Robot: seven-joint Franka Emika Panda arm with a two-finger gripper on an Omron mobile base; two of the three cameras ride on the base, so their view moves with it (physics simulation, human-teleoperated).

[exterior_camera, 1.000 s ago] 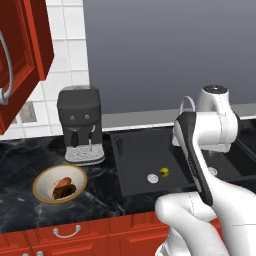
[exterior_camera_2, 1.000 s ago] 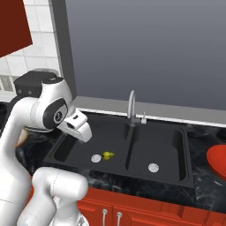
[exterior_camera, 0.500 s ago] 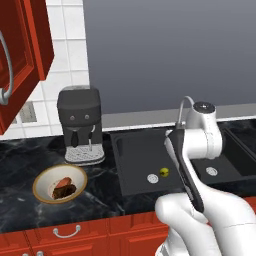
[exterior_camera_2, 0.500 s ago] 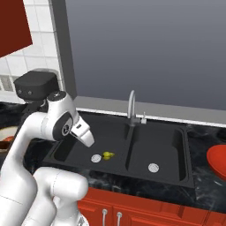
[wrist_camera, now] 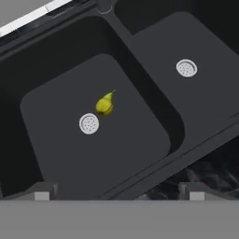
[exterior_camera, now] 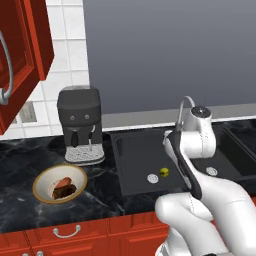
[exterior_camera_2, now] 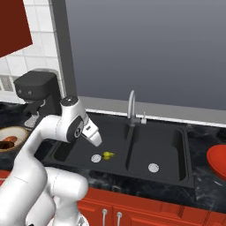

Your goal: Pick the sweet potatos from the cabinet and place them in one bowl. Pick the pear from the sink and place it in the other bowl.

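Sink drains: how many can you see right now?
2. One drain sits in the basin with the pear, just beside the fruit; the other drain is in the neighbouring basin of the sink. None looks hidden.

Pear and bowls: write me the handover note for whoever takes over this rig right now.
End effector: open, empty, above the sink, looking down at the left basin.
Pear: lies on the left basin floor, beside the drain.
Cream bowl, left of the sink near the coffee machine: holds reddish and dark brown sweet potatoes.
Red bowl: on the counter right of the sink.
Done: sweet potatoes appear bowled.
Left: descend, grasp the pear, carry it to the red bowl.
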